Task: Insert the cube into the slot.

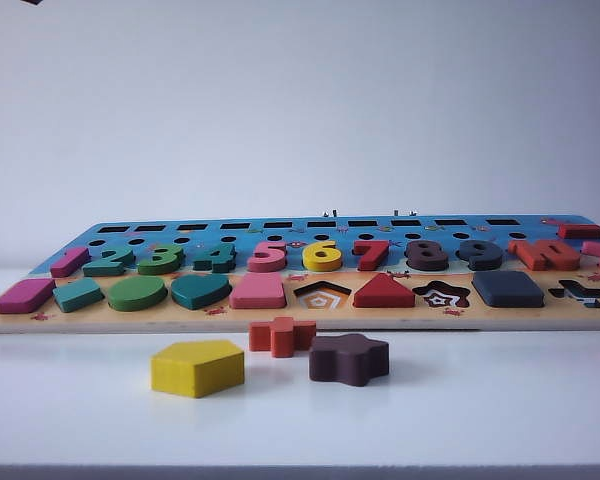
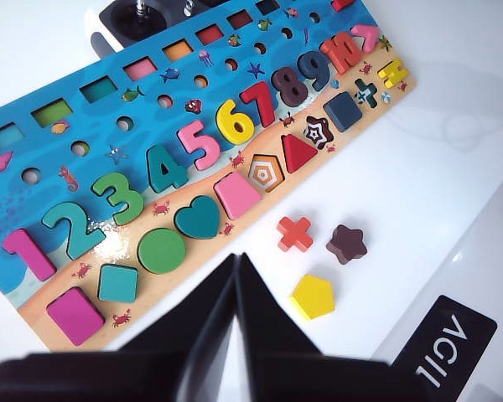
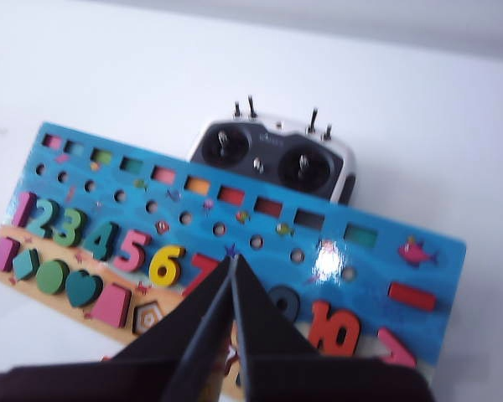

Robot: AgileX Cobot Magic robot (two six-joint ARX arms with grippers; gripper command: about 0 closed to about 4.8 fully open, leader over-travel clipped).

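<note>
**Cube seated in slot; both pincers empty**

The cube [image 1: 507,288] is seen lying flush in the slot of the puzzle board [image 1: 280,322], between star cut-out and plus cut-out. The right pincer [image 3: 232,260] is held above the board's number row, fingers pressed together, nothing gripped, cube hidden beneath it. The left pincer [image 2: 236,260], likewise closed and empty, is poised at the board's near edge, well apart from the cube [image 2: 342,111].

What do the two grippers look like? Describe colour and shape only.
Both look alike. The left gripper has two matte black fingers, broad at the base and tapering to a thin wedge tip. The right gripper has the same black tapered fingers. No cables or markings show on either. Only a small dark tip of one appears in the exterior view.
</note>
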